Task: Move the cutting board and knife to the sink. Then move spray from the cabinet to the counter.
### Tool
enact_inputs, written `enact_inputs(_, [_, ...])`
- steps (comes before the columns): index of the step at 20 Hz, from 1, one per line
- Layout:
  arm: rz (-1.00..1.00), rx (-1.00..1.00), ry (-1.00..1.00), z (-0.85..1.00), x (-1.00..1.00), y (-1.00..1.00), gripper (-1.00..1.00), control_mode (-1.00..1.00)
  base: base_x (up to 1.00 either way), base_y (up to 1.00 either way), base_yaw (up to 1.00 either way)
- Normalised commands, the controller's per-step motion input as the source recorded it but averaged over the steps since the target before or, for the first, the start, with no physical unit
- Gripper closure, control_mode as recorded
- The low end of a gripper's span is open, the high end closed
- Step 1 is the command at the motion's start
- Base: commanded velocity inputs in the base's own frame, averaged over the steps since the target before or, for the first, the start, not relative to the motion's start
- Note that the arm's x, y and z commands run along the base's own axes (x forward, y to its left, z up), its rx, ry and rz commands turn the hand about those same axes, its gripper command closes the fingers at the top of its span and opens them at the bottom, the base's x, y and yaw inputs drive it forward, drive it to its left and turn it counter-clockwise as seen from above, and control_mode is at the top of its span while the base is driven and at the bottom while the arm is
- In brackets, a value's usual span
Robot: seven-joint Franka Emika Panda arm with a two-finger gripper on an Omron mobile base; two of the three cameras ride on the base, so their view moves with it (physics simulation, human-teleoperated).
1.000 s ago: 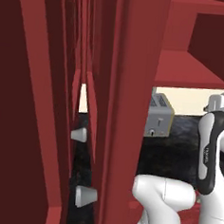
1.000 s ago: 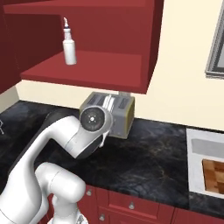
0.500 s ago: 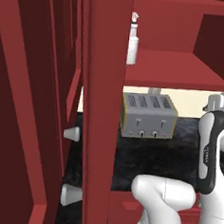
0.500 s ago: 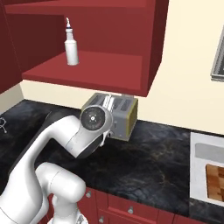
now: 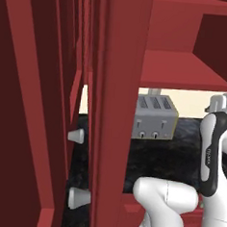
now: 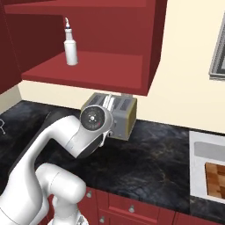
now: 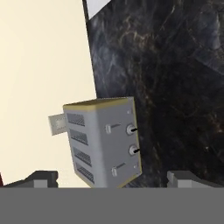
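The small white plastic spray bottle with a white trigger nozzle (image 6: 70, 47) is standing upright on the floor of the dark red wall cabinet's open-front shelf compartment (image 6: 94, 66), toward its left side, well above the black marbled stone counter (image 6: 154, 165). A grey metal four-slot toaster with two silver knobs (image 7: 106, 140) is sitting on that counter against the cream wall, directly beneath the shelf; in the left base view it is showing past the edge of a tall dark red cabinet panel (image 5: 111, 110) that is taking up the left of that picture. The white arm is bending in front of the toaster, and the pincer (image 7: 113, 177) is pointing toward it with its two dark finger tips (image 7: 40, 177) standing wide apart and nothing between them. At the right edge of the right base view, the flat wooden cutting board in a checkered pattern of light and dark brown blocks (image 6: 216, 179) is lying inside the white rectangular sink basin (image 6: 198, 169); the board is cut off by the picture's edge.
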Motion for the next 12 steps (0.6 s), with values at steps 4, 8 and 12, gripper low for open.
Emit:
enact_inputs(4, [0.00, 0.00, 0.00, 0.00, 0.00, 0.00, -1.00, 1.00, 0.00, 0.00, 0.00])
enact_inputs(8, [0.00, 0.00, 0.01, 0.00, 0.00, 0.00, -1.00, -1.00, 0.00, 0.00, 0.00])
enact_inputs(12, [0.00, 0.00, 0.01, 0.02, 0.00, 0.08, -1.00, -1.00, 0.00, 0.00, 0.00])
